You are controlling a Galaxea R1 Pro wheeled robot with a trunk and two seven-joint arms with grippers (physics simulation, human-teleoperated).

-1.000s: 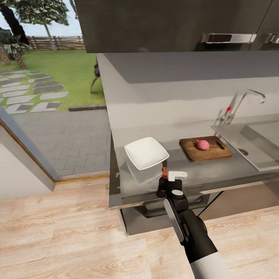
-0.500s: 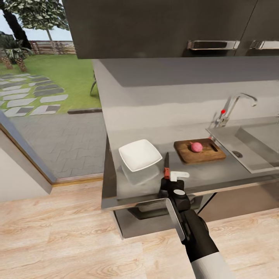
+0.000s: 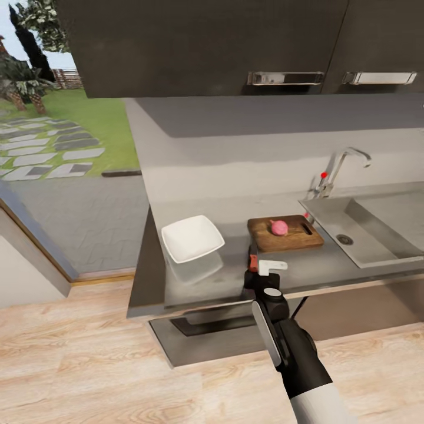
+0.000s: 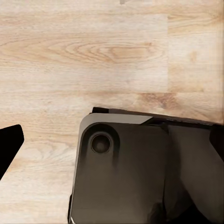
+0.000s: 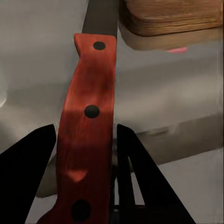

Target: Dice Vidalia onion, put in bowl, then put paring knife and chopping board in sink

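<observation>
Head view shows the right gripper [image 3: 257, 272] clamped on the small paring knife with the reddish-orange handle [image 3: 252, 262], held above the glossy grey countertop [image 3: 330, 268] between the white squarish bowl [image 3: 192, 238] and the dark brown wooden chopping board [image 3: 284, 232]. The pinkish round onion [image 3: 278, 227] sits whole on the board, just beside the stainless-steel sink [image 3: 377, 229]. In the right wrist view the handle [image 5: 88, 121] lies between the black fingers [image 5: 133, 177]. The left gripper is empty. Dicing appears to be the step in hand; next the blade needs carrying over the onion and lowering onto it.
</observation>
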